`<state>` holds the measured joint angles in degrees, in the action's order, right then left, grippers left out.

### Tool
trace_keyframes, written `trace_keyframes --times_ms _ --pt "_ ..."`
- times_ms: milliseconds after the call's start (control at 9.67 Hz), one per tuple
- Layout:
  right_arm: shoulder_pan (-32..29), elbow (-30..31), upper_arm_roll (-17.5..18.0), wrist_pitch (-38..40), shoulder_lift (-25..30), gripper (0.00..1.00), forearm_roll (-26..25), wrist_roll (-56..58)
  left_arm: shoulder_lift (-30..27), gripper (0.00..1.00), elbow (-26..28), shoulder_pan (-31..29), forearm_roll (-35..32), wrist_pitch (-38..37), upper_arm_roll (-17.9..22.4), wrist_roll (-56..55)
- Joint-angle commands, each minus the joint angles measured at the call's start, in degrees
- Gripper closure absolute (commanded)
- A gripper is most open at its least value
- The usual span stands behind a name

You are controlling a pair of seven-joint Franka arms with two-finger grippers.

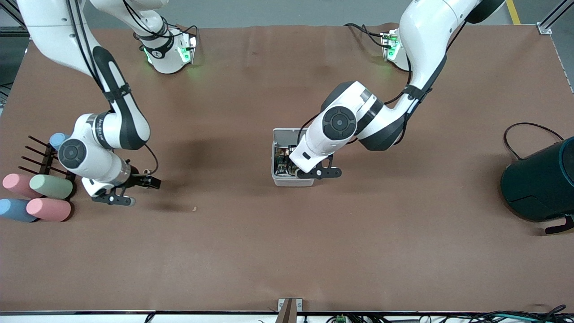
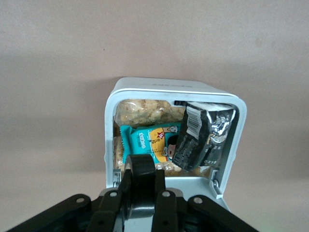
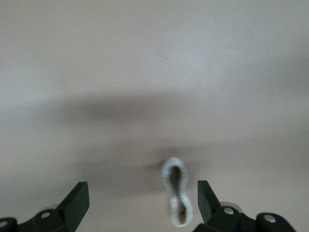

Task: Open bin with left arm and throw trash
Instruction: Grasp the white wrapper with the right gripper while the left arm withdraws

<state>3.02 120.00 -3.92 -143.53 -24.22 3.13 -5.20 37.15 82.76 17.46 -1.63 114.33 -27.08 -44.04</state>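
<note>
The white bin [image 1: 280,139] stands open in the middle of the table; its rim [image 2: 110,125] frames several snack packets and the crumpled black-and-white wrapper [image 2: 203,137] inside. My left gripper [image 1: 301,174] is over the bin's edge farther from the front camera. In the left wrist view the left gripper [image 2: 143,176] is opening around the small black tape roll [image 2: 143,166]. My right gripper [image 1: 140,192] is low over the table toward the right arm's end. It is open [image 3: 142,188], and the beige rubber-band loop [image 3: 176,191] lies on the table between its fingers, close to one fingertip [image 3: 203,191].
A black rack with pastel cylinders [image 1: 49,186] stands at the right arm's end, close to the right gripper. A big dark teal cylinder [image 1: 538,184] with a cable lies at the left arm's end. A tiny tan crumb [image 1: 194,208] lies near the right gripper.
</note>
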Motion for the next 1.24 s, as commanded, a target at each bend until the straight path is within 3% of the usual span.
trace_keyframes --times_ms 0,310,414,517,724,931,1138 --pt "-2.6 6.3 1.2 -6.7 1.5 0.01 -1.6 0.8 1.2 0.01 -0.1 0.2 -0.1 -0.5 0.4 -0.4" --pt "-2.5 7.6 1.3 -6.9 -0.5 0.58 -1.6 0.7 0.9 0.00 0.1 -0.8 -0.6 -1.1 0.3 0.0" --pt "-2.5 7.7 1.3 -6.4 -0.5 0.90 -1.6 0.7 0.5 0.00 0.1 -1.3 -0.6 -1.9 0.4 0.1" --pt "-2.5 7.4 1.4 -6.0 -0.5 1.00 -1.6 0.7 -0.8 0.00 -0.2 -2.3 -0.7 -3.6 0.7 0.2" --pt "-2.3 6.0 1.6 -5.7 0.0 1.00 -1.5 0.3 -6.7 0.00 -0.6 -10.0 -0.7 -6.5 0.2 1.3" --pt "-0.5 3.5 3.7 -0.7 2.8 1.00 -0.6 -5.3 -14.8 0.00 -1.8 -15.9 -0.6 -12.7 0.4 10.9" --pt "2.2 -8.0 9.8 12.2 3.8 1.00 -0.3 -21.0 -22.9 0.00 -2.3 -20.9 0.3 -19.9 1.0 24.5"
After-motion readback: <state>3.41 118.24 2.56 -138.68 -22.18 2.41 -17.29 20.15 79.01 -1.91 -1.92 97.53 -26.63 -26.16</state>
